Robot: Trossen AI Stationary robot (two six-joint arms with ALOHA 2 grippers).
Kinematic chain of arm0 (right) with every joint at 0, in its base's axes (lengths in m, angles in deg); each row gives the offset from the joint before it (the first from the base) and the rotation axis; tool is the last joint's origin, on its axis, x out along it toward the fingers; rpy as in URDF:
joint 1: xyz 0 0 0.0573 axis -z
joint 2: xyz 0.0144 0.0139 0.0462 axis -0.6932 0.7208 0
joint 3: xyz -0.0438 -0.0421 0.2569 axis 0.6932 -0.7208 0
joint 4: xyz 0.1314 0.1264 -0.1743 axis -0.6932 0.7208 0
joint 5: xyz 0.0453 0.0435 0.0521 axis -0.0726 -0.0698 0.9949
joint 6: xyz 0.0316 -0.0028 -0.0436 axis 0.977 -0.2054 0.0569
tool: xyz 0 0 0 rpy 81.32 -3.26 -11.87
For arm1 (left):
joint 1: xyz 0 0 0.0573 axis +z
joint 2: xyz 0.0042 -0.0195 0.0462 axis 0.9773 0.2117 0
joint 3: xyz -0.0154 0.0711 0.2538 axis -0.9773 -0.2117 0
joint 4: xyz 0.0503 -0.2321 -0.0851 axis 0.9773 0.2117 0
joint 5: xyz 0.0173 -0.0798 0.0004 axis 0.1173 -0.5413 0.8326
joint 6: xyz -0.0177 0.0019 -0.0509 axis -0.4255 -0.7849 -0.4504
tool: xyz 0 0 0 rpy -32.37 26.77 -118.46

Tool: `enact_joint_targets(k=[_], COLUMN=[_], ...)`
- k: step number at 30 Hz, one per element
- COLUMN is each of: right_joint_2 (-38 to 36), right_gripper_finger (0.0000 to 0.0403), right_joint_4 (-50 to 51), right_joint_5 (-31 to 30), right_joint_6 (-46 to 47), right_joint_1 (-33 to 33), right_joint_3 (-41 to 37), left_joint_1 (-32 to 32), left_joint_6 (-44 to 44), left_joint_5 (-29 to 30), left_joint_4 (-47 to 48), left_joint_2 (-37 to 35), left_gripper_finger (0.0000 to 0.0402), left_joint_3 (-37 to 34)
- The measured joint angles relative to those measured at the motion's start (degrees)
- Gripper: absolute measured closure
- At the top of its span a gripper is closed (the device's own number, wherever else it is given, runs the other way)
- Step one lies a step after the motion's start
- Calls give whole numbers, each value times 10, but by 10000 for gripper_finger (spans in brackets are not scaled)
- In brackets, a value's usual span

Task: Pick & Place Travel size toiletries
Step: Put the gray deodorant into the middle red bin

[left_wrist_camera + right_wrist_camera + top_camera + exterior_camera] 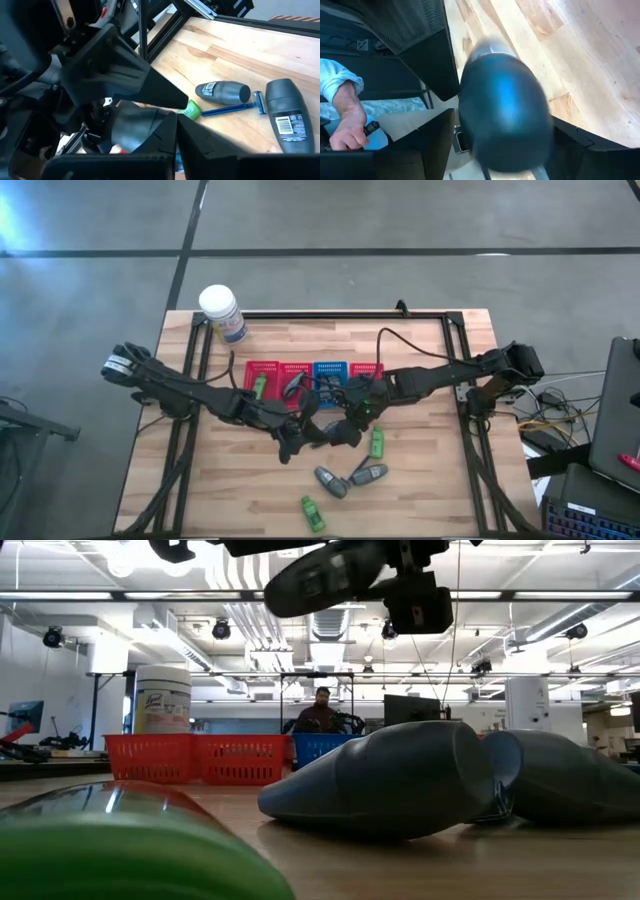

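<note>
High view: both arms meet over the middle of the wooden counter (420,480), just in front of a row of red and blue baskets (312,372). The left hand (293,442) has its fingers pressed together; whether anything is pinched between them cannot be told. The right hand (345,430) sits just beside it, and the right wrist view shows a dark rounded tube (502,112) filling the space between its fingers (427,140), which stand apart on either side of it; its long axis runs along the line of the fingers.

Near the front of the counter lie two grey tubes: one (331,481) slants with its long axis running from back-left to front-right, the other (368,474) lies beside it, angled the opposite way. A blue razor (232,106) lies between them. One green bottle (378,443) lies behind them, lengthwise front to back; another (313,513) lies close to the front edge, slanted.

A white-lidded jar (222,313) stands at the back-left corner. Beyond the counter the low view shows a workshop with ceiling lights and a seated person (322,712).
</note>
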Motion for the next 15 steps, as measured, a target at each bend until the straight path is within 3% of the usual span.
enact_joint_targets(k=[5, 12, 15], right_joint_2=[0, -1, -1], right_gripper_finger=[213, 343, 386], right_joint_4=[4, -1, 3], right_joint_5=[-8, -92, -95], right_joint_6=[-1, -21, -24], right_joint_1=[0, -1, 1], right_joint_3=[0, 1, 0], left_joint_1=[0, 1, 4], left_joint_6=[0, -5, -23], left_joint_5=[5, 20, 26], left_joint_4=[0, 0, 9], left_joint_2=[0, 0, 0], left_gripper_finger=[376, 385, 385], left_joint_3=[0, -3, -9])
